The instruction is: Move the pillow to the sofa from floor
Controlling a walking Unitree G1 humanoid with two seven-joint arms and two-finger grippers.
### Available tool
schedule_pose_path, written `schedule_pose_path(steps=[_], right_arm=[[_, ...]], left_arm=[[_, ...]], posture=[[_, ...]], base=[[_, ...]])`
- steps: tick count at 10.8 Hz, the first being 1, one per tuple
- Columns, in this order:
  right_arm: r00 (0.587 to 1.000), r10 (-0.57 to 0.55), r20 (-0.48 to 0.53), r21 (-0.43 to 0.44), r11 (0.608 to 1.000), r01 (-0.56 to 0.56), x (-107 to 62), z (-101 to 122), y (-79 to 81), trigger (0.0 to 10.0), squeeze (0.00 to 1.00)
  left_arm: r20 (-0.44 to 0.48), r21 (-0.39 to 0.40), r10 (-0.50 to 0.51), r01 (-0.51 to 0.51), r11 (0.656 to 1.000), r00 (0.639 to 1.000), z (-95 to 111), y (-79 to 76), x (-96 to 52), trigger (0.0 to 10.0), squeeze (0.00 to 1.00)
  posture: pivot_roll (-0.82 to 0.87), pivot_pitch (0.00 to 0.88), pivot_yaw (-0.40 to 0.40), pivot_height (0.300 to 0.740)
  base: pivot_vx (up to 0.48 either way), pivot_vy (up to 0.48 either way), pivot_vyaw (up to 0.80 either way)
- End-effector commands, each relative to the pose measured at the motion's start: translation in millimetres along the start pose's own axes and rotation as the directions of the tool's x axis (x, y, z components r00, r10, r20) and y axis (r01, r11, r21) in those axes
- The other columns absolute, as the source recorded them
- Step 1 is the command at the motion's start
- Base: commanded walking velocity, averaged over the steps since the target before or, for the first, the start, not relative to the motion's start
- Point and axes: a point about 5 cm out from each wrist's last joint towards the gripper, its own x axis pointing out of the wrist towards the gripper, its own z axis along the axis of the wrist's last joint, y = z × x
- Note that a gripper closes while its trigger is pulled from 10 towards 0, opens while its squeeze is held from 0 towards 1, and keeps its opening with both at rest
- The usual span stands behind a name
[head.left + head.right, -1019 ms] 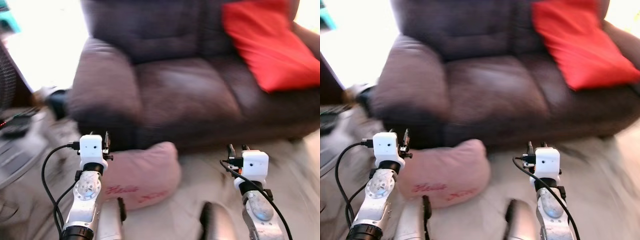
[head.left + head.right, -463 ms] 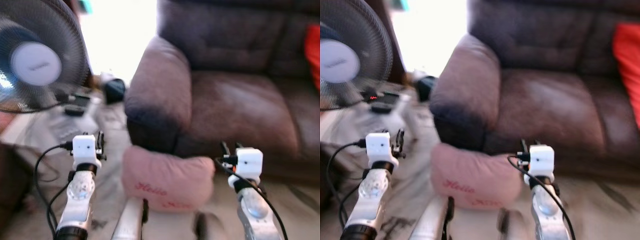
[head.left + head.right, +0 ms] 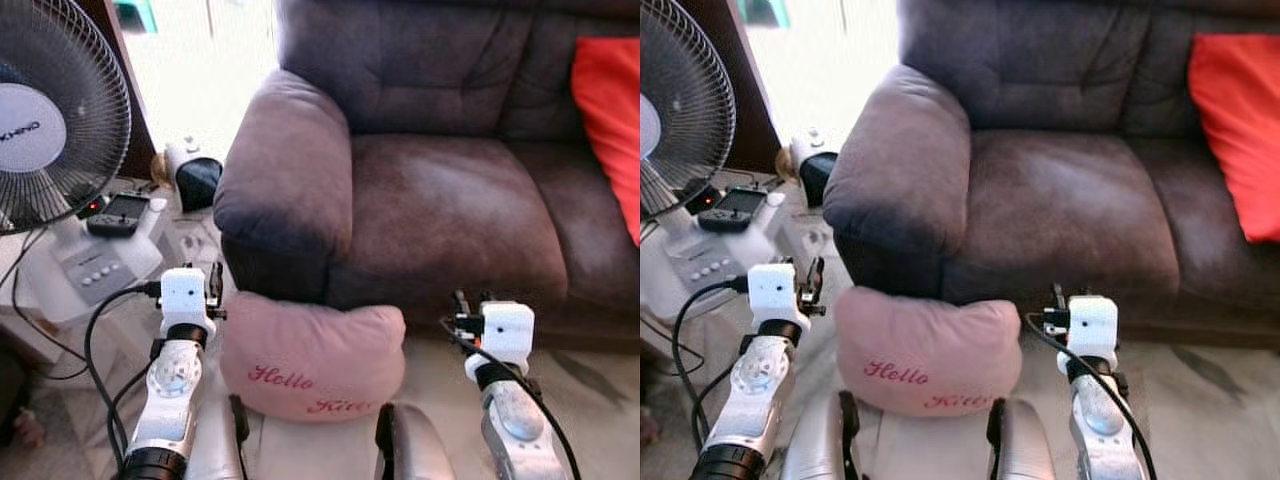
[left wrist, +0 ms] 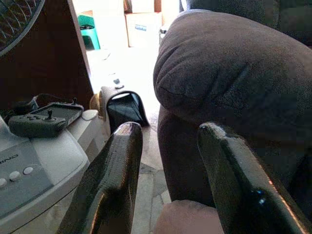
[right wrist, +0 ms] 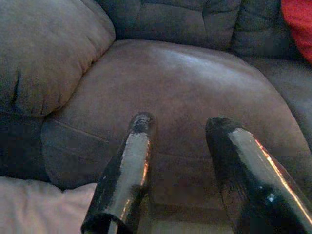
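Observation:
A pink pillow (image 3: 312,362) with red lettering lies on the floor against the front of the dark brown sofa (image 3: 440,190), below its left armrest (image 3: 285,180). My left gripper (image 3: 212,285) is raised just left of the pillow and is open; the left wrist view has its fingers (image 4: 122,161) pointing at the armrest, with the pillow's edge (image 4: 187,217) low between them. My right gripper (image 3: 465,305) hovers open to the pillow's right, aimed at the seat cushion (image 5: 165,87). Neither touches the pillow.
A red cushion (image 3: 610,120) leans at the sofa's right end. A standing fan (image 3: 50,110), its white base (image 3: 85,270) with a game controller (image 3: 120,213) on it, and a small dark bag (image 3: 195,180) crowd the floor on the left. Wooden furniture (image 4: 53,53) stands behind them.
The whole view has swung left and sharpened: the fan has come in and the red cushion has slid to the right edge. Both arms hold the same raised pose beside the pillow.

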Motion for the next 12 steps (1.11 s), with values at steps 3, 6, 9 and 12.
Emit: schedule_pose_path(steps=[3, 6, 9, 12], right_arm=[[0.962, -0.063, -0.266, 0.006, 0.998, 0.067, -6.1, -43, -8.7, 10.0, 0.00], [0.925, 0.010, -0.379, 0.151, 0.987, 0.051, -16.0, -68, 2.8, 10.0, 0.00], [0.941, 0.066, -0.333, 0.181, 0.984, -0.005, -5.2, -69, 11.9, 10.0, 0.00], [0.958, 0.078, -0.276, 0.127, 0.991, -0.044, -0.9, -65, 9.9, 10.0, 0.00]], left_arm=[[-0.117, 0.015, -0.039, 0.041, 0.999, 0.992, -21, 0.4, -7.2, 10.0, 0.00], [-0.222, 0.030, -0.038, 0.046, 0.998, 0.974, -43, 5.2, -17.9, 10.0, 0.00], [-0.378, -0.016, 0.010, -0.018, 1.000, 0.926, -76, 18.7, -37.3, 10.0, 0.00], [-0.344, -0.046, -0.002, -0.015, 0.999, 0.939, -75, 10.5, -41.4, 10.0, 0.00]], posture=[[-0.02, 0.042, -0.037, 0.540], [-0.01, 0.046, -0.033, 0.540], [-0.01, 0.036, -0.034, 0.540], [-0.01, 0.022, -0.035, 0.540]], base=[[0.000, 0.000, 0.00], [0.000, 0.000, 0.00], [0.000, 0.000, 0.00], [0.000, 0.000, 0.00]])
